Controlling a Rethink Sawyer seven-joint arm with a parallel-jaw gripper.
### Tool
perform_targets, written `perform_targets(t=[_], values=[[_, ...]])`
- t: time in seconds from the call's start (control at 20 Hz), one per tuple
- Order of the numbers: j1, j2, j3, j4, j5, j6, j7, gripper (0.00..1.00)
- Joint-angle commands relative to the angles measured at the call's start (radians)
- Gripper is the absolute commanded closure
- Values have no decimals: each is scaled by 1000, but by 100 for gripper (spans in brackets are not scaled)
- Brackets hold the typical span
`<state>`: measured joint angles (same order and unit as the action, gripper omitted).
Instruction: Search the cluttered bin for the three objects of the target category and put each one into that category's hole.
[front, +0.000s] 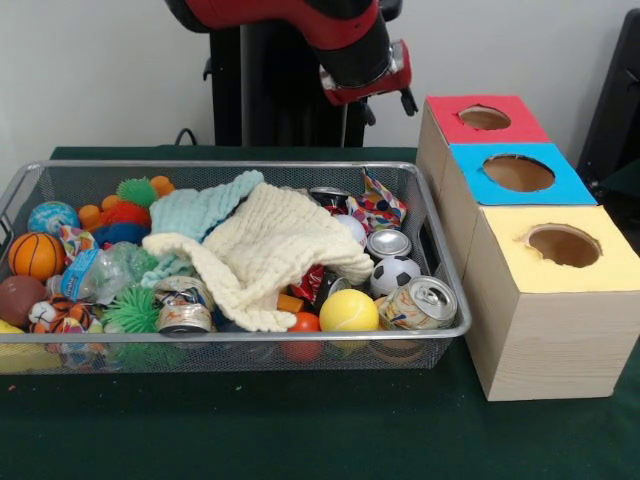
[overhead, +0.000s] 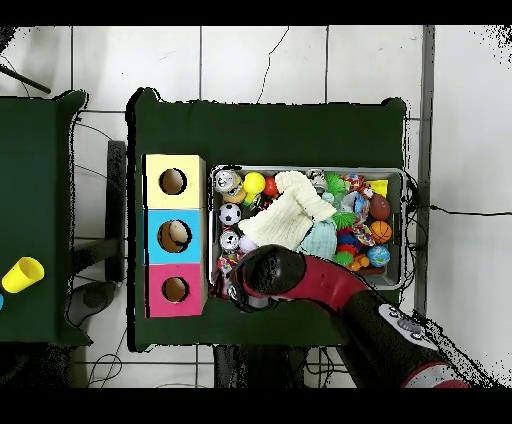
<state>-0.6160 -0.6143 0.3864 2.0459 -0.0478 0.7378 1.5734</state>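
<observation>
The wire bin (front: 440, 330) is sitting on the green table (front: 300, 430), holding balls, cans and cloths. A cream cloth (front: 275, 250) is lying across the bin's middle, a yellow ball (front: 349, 311) and a can (front: 420, 303) near its front right corner. The arm (front: 340, 35) is hanging above the bin's back edge; the gripper's fingers are apart. Three boxes with holes, red (front: 484, 118), blue (front: 517, 173) and yellow (front: 563, 245), are standing beside the bin's right edge.

We can read no text, label, brand or number anywhere; the print on the cans (front: 420, 303) is illegible.
</observation>
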Motion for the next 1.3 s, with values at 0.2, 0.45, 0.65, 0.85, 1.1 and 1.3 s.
perform_targets(t=[0.2, 0.45, 0.65, 0.85, 1.1, 1.3], values=[[-10, 51, 97, -254, -205, -97, -169, 0], [-55, 78, 160, -263, -269, -165, -176, 0], [-52, 90, 169, -282, -300, -159, -140, 0], [-50, 101, 177, -288, -329, -176, -111, 0], [-67, 120, 174, -240, -373, -217, -93, 0], [-107, 133, 164, -146, -432, -326, -59, 0]])
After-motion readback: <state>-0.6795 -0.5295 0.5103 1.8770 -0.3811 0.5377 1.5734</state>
